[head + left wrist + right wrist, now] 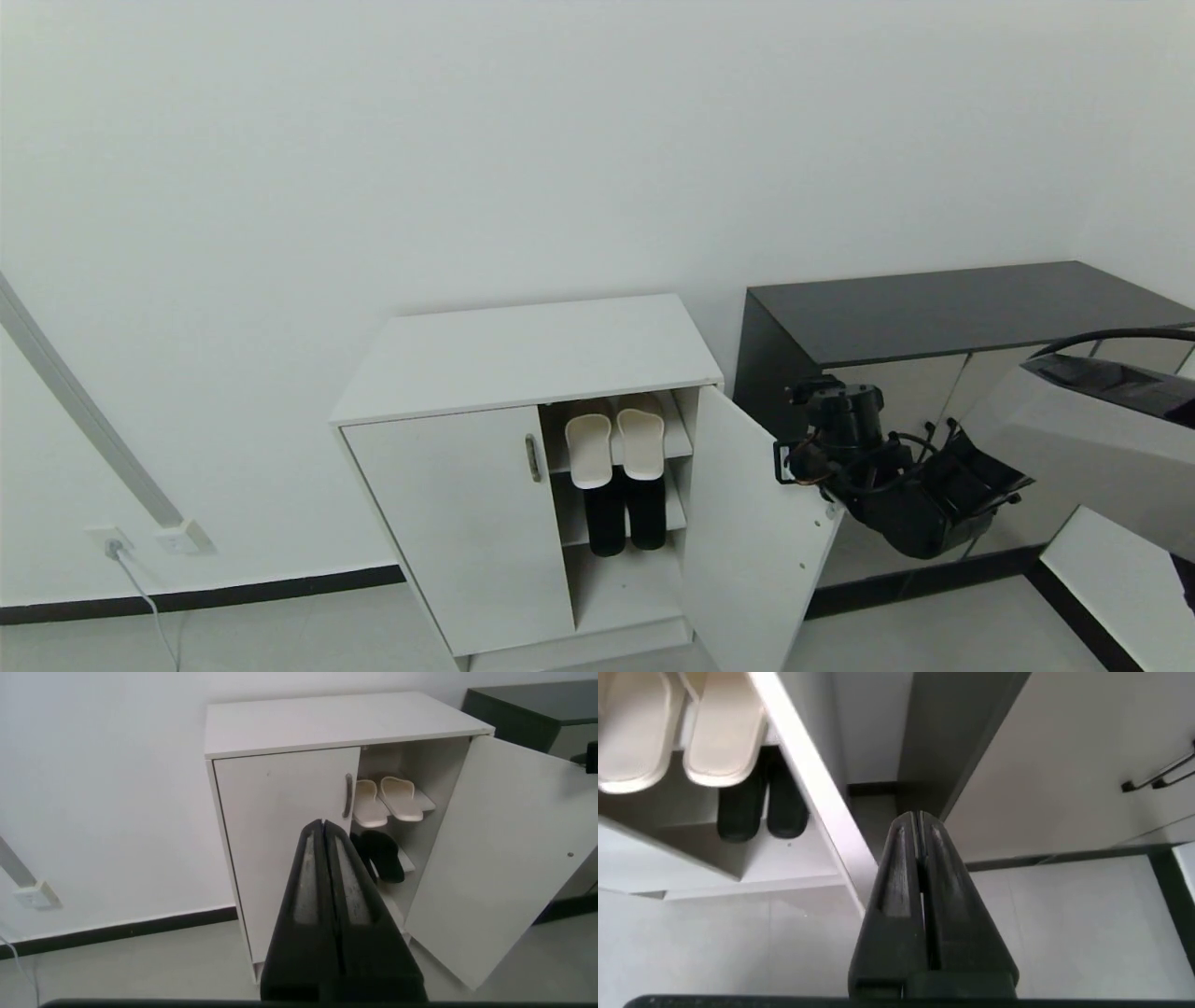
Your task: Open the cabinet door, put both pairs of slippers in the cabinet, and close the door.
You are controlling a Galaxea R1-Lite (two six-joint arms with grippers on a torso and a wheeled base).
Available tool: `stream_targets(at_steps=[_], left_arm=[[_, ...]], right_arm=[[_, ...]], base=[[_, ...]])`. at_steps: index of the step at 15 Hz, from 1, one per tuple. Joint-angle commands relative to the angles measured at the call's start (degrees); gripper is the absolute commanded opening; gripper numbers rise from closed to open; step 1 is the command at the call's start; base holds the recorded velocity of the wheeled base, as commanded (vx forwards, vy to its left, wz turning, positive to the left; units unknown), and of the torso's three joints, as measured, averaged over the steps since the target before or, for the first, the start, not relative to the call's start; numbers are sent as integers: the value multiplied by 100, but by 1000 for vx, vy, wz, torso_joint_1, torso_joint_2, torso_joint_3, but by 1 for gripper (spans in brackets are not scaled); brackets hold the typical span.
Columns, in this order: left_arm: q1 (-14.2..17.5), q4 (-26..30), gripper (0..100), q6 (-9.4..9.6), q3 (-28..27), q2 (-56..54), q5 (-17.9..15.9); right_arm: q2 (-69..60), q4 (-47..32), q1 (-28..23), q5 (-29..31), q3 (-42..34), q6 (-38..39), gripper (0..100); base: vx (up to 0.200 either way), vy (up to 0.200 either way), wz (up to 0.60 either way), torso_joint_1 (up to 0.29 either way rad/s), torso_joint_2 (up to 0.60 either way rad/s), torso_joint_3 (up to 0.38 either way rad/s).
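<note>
Both pairs are in cabinet [532,355]: white slippers [613,446] up top, black slippers [625,523] at 6 o'clock under them. Its door [747,532] is open. At door's 3 o'clock, right fingers [898,887]; left fingers [306,887] face cabinet; both sets pressed together, empty. Risk: glancing push slips off, door rebounds ajar.

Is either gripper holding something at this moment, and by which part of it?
Nothing is held: the left gripper and the right gripper are shut and empty, the right beside the open door.

White cabinet [523,355], right door [747,541] open (left shut); white slippers [614,448] shelved above black slippers [625,523].
</note>
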State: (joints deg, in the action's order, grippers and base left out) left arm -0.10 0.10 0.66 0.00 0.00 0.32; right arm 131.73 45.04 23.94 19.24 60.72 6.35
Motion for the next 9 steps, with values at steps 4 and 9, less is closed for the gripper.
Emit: stream_targets(at_steps=[4,9], left_arm=[[1,-1,0,-4,0,9,3],[1,-1,0,-4,0,9,3]], right_arm=[[-306,119,366,-8,-465,165,0],[-411,119,752,-16,-579,420,0]], base=[[0,0,0,0,0,0],[0,0,0,0,0,0]])
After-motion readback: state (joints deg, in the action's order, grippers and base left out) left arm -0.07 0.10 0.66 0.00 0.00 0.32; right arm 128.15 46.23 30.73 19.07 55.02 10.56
